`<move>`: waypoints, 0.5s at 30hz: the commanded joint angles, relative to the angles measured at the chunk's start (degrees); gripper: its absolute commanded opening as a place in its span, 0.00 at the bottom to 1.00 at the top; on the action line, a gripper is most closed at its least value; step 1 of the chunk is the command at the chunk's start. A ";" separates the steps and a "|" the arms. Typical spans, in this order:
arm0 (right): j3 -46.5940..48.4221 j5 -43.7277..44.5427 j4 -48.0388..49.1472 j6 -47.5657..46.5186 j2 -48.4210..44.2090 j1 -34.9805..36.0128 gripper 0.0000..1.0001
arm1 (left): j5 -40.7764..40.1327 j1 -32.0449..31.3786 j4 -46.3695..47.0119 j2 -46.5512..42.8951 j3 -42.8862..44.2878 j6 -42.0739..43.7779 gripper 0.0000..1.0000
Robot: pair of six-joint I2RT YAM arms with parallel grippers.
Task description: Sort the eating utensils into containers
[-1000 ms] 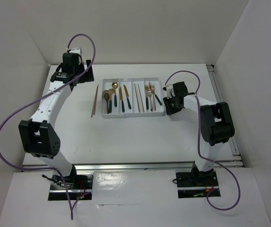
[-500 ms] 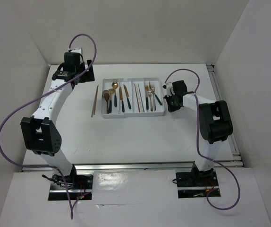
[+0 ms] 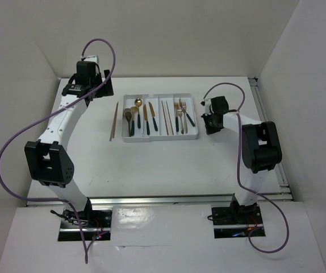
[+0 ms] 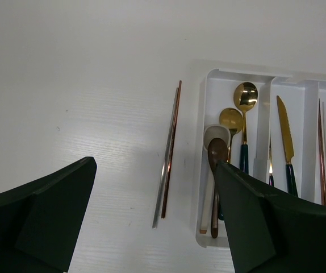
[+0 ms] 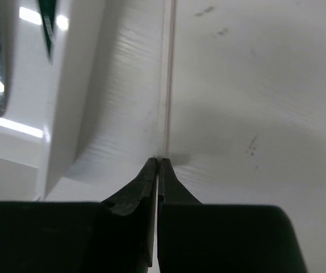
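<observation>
Sorting looks nearly finished. On the table (image 3: 151, 165), the white tray (image 3: 160, 139) has something in all 4 compartments. From its 9 o'clock side to its 3 o'clock side these are spoons (image 3: 131, 116), knives (image 3: 147, 116), chopsticks (image 3: 167, 118) and forks (image 3: 180, 114). The only things seen outside it are a thin white stick at the right gripper and 1 loose pair of chopsticks (image 3: 114, 120), lying flat on the table just beside the tray's 9 o'clock wall and parallel to it. By my reading, moving that pair into the 3rd compartment and putting the white stick away is all that is left.

The left arm (image 3: 66, 116) stretches far across the table to about the tray's 10 o'clock. The left gripper (image 4: 154, 168) hangs above the loose pair with its fingers spread wide, holding nothing. The pair runs between them in the wrist view.

The right arm (image 3: 248, 133) is folded, with its wrist at the tray's 3 o'clock. The right gripper (image 5: 156, 163) points down just outside that wall. Its fingertips are pressed together with the end of the thin white stick between them, at or very near the table surface.
</observation>
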 commanded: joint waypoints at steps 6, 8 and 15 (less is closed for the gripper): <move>9.95 2.27 -4.42 8.93 -5.82 -3.13 0.00 | -0.29 -0.81 3.27 -1.01 -0.73 -1.21 1.00; 13.10 0.87 -4.43 11.65 -6.34 -3.13 0.00 | -0.82 -0.81 3.27 -1.01 -0.73 -1.21 1.00; 23.31 -10.37 -7.07 23.77 -4.33 -0.41 0.00 | -1.35 -1.33 3.27 -2.06 -0.73 -1.21 1.00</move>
